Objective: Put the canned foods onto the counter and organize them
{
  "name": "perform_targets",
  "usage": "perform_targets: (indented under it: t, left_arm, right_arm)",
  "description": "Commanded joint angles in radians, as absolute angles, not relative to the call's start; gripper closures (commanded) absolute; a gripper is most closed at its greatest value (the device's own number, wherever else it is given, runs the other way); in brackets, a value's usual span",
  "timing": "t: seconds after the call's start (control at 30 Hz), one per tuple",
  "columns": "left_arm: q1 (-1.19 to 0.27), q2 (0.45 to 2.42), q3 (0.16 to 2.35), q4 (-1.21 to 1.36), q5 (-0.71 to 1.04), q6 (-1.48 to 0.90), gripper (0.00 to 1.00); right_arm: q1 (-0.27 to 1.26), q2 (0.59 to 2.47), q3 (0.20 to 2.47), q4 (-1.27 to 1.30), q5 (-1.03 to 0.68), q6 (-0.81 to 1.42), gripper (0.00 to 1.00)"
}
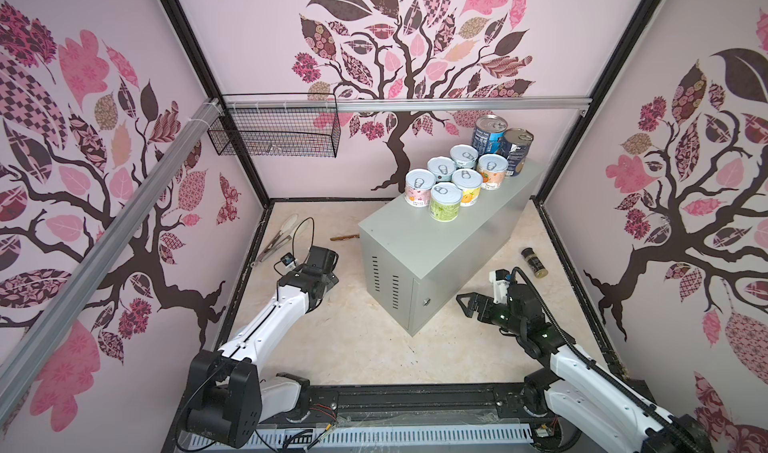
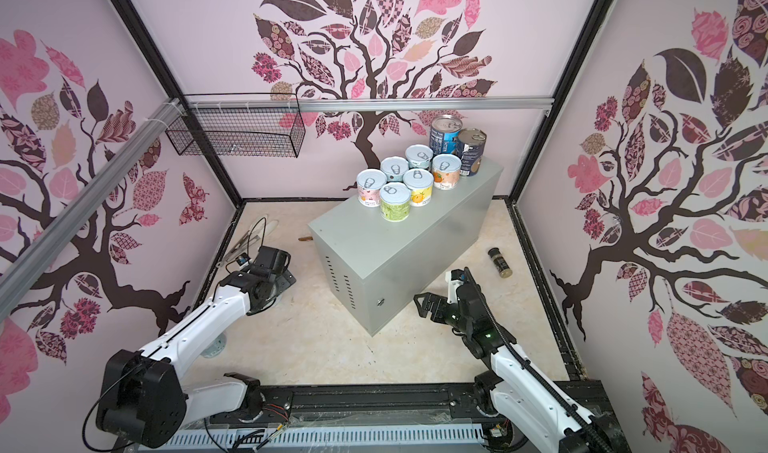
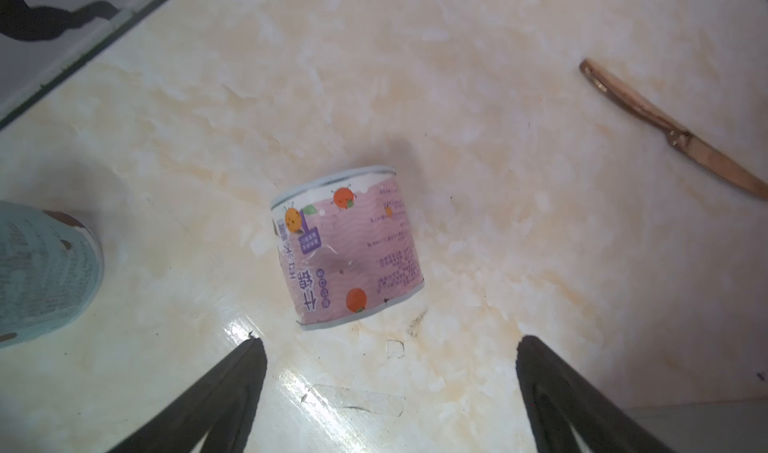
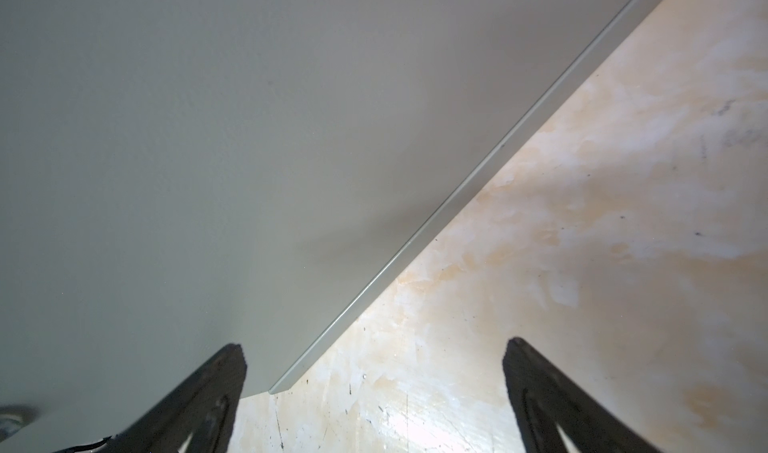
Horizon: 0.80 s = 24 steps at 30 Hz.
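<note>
Findings for your attention.

**Left end effector**: released, jaws spread wide, nothing between them. It hangs above the marbled tabletop. The pink can lies just ahead of the fingertips, not yet bracketed.

**Right end effector**: likewise released and empty, standing close to the lower front corner of the grey cabinet.

**Location of the goods:** the cabinet top carries six short cans in a tight cluster and two tall dark cans behind them at the far end. All eight are upright. The pink can is off the cabinet, on its side on the tabletop. A pale blue can sits near it, cut off by the frame edge, so I cannot tell its attitude. A bronze knife lies well apart from both.

**Handling assessment, pink can:** it is a rigid metal body that will not yield to the jaws. If it is full, I judge it moderately heavy for its size. The glossy label wrap looks slick. On its side it is free to roll, so a glancing first contact may send it off.

**Recommended hold:** bring the jaws down square over the can's middle, then close either across the two flat ends or on the curved wall at mid-length. You must stand the can upright before release. The near half of the cabinet top is bare.
</note>
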<state>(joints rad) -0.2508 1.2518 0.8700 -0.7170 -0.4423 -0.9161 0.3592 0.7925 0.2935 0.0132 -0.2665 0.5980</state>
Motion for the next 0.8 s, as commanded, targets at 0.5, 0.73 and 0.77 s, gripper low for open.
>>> perform_targets:
  t: [0.5,0.73,0.77]
  left_arm:
    - [-0.145,1.612,1.124,-0.833,-0.391,-0.778,0.02]
    - [-0.150,1.739,1.185,-0.808,-0.357,-0.764,0.03]
    - [-0.151,1.756,1.195,-0.810,-0.358,-0.764,0.03]
  right_arm:
    - [0.367,0.784,0.289,0.028,-0.278,0.587,0.00]
    - [0.367,0.784,0.288,0.025,-0.275,0.586,0.00]
    - [0.367,0.784,0.288,0.025,-0.275,0.585,0.00]
